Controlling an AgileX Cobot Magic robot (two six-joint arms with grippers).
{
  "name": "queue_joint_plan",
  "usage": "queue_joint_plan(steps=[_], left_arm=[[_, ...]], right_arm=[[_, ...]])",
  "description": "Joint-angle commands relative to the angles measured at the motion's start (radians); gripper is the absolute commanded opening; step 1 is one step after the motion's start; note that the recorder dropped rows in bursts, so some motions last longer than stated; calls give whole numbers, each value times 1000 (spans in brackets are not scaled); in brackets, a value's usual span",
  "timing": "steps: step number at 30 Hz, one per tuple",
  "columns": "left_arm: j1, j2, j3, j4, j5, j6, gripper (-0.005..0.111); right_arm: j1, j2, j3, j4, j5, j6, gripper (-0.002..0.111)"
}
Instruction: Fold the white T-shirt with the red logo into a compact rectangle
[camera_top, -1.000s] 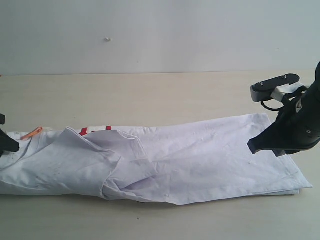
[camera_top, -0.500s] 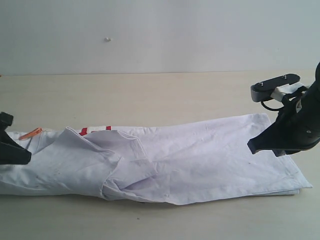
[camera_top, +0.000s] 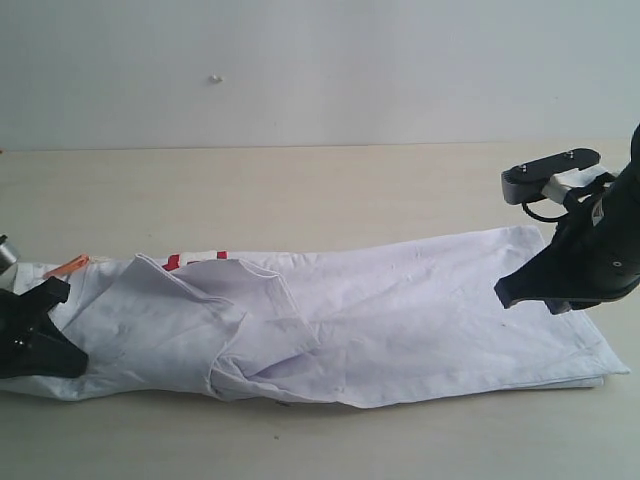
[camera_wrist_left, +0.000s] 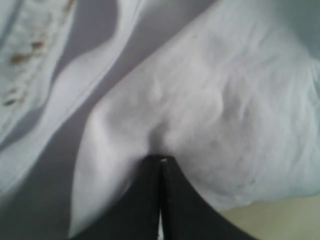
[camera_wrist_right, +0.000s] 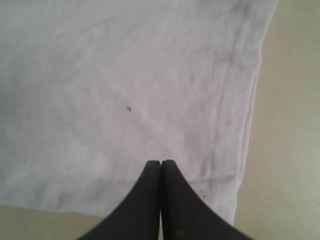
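White T-shirt (camera_top: 400, 310) folded lengthwise, wrinkled; left pincer (camera_wrist_left: 161, 160) pinching its fabric; right pincer (camera_wrist_right: 161, 163) closed.

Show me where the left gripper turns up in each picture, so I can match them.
Exterior view: the left gripper at the lower left, on the near edge of the white T-shirt.
Left wrist view: bottom middle of the picture, shut on puckered cloth.
Right wrist view: not in it; the black tips there are the right gripper.
Shared landmark: the white T-shirt, in all three.
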Motion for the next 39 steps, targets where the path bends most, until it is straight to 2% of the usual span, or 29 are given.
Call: queue_joint_plan(steps=[1, 5, 8, 15, 19, 24, 32, 35, 39], left_arm=[[2, -33, -25, 18, 32, 6, 0], [44, -96, -27, 31, 42, 6, 0], [66, -101, -25, 101, 40, -34, 0], [77, -92, 42, 272, -168, -206, 0], [99, -94, 49, 219, -175, -217, 0], [99, -141, 21, 113, -123, -115, 0], [114, -206, 11, 107, -175, -94, 1], [136, -202, 11, 107, -179, -94, 12], [161, -198, 11, 110, -188, -94, 39]], right_arm=[[-5, -10, 2, 1, -3, -4, 0], [-5, -10, 2, 1, -1, -4, 0], [-5, -10, 2, 1, -1, -4, 0], [-5, -10, 2, 11, 0, -6, 0], [-5, -10, 2, 15, -5, -24, 0], [-5, -10, 2, 15, -5, -24, 0], [-5, -10, 2, 17, -5, -24, 0], [-5, -10, 2, 19, -5, -24, 0], [-5, -10, 2, 19, -1, -24, 0]])
